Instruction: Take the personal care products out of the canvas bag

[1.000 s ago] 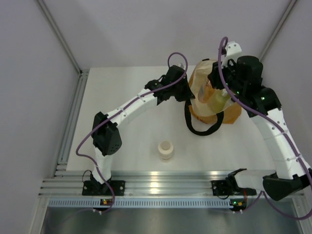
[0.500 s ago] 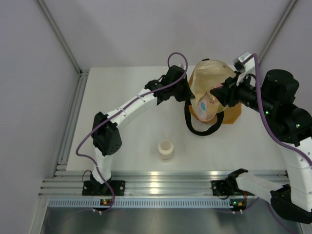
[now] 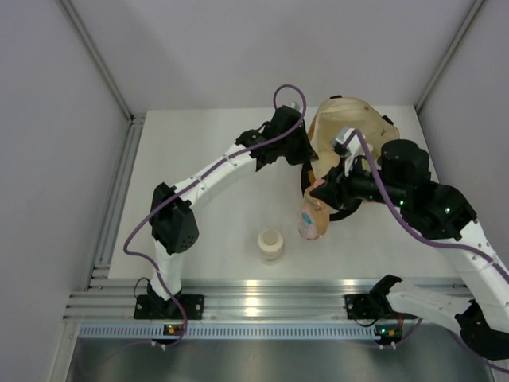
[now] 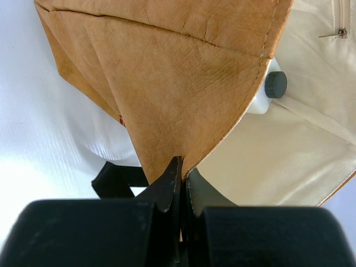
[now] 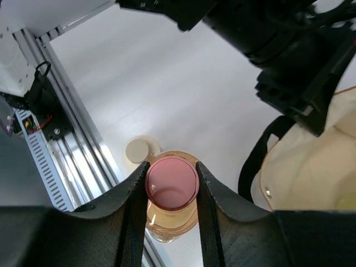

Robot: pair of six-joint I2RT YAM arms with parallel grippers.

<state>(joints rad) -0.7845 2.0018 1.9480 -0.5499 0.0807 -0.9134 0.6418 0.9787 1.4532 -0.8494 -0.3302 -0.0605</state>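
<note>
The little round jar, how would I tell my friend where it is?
Look at the white table, near its front edge by the metal rail. The cream jar stands there upright. Unlike the orange bottle held in the right gripper beside it, it is short, pale and untouched.

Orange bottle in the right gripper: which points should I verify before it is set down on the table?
1. Right gripper shut on orange bottle: ok.
2. Bottle outside canvas bag: ok.
3. Cream jar apart from bottle: ok.
4. Bottle's height above table: cannot tell.
5. Left gripper pinching bag rim: ok.
6. Bag emptied: not ok, black-capped bottle inside.
</note>
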